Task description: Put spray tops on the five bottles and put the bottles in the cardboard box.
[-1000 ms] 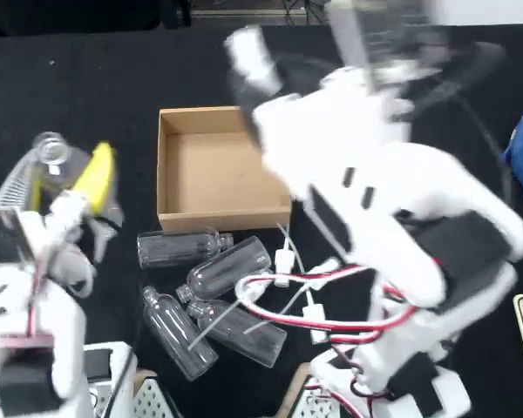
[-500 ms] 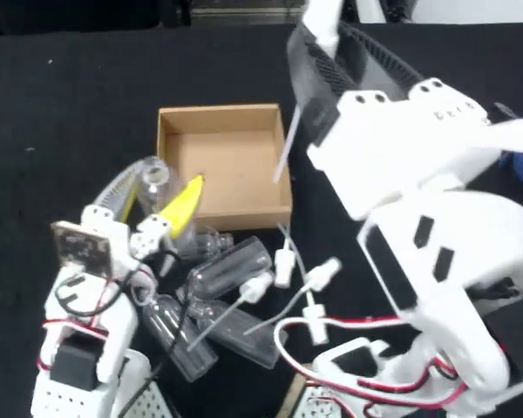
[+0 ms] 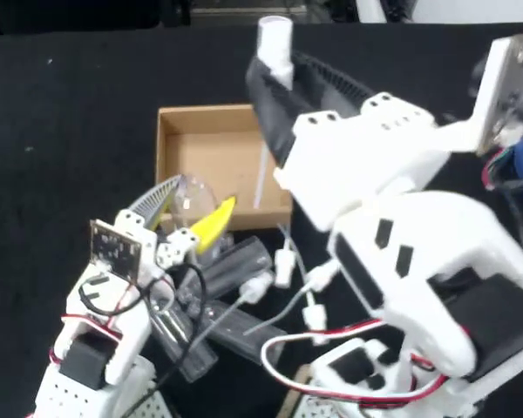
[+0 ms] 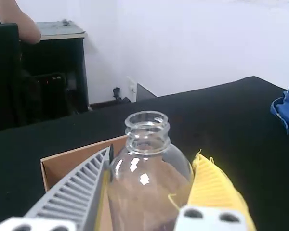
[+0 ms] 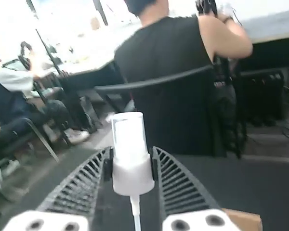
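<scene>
**Bottle in one grip, spray top in the other**

My left gripper point(image 4: 151, 161) pinches a clear bottle point(image 4: 147, 178) between its grey and yellow fingers. The bottle stands upright, and its threaded neck is open with nothing on it. From the high view, this gripper point(image 3: 190, 207) and its bottle point(image 3: 188, 193) sit at the near edge of the cardboard box point(image 3: 211, 152), whose brown wall point(image 4: 62, 161) shows just behind the glassy shoulder.

My right gripper point(image 5: 131, 166) is clamped on a white spray top point(image 5: 129, 139), nozzle end up, with its thin tube point(image 5: 134, 211) hanging straight down. In the high view that spray top point(image 3: 275, 39) is raised beyond the far side of the box, well apart from the held bottle.

On the black table point(image 3: 78, 104) in front of the box, other bottles point(image 3: 244, 335) lie on their sides, partly hidden by my left arm. Loose spray tops point(image 3: 283, 261) lie among and beside them. A blue cloth point(image 4: 286, 108) shows at the table's right edge.
</scene>
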